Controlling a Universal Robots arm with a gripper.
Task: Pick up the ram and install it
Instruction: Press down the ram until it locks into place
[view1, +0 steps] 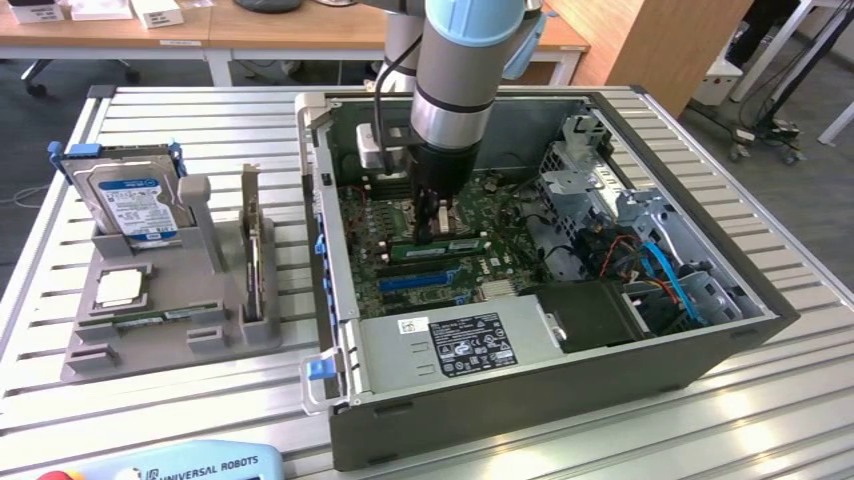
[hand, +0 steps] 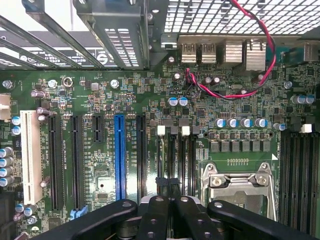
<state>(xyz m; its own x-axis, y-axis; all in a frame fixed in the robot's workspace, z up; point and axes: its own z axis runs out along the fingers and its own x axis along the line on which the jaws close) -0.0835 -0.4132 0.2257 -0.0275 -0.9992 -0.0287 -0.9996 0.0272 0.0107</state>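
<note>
The exterior view looks down at an angle from off the arm onto the open computer case (view1: 534, 380) on the slatted table (view1: 174, 400). The wrist view sits close above the motherboard (hand: 150, 115), facing straight down onto its slots. Both views share that green board inside the case.

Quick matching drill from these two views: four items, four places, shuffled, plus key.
Things:
1. silver hard drive with blue-white label
2. black gripper
3. long blue expansion slot
4. silver CPU socket frame

Places:
A. on the green motherboard, between black slots
B. standing in the grey holder outside the case
C. lowered over the motherboard inside the open case
D. beside the black memory slots

Pairs: 1-B, 2-C, 3-A, 4-D
</note>
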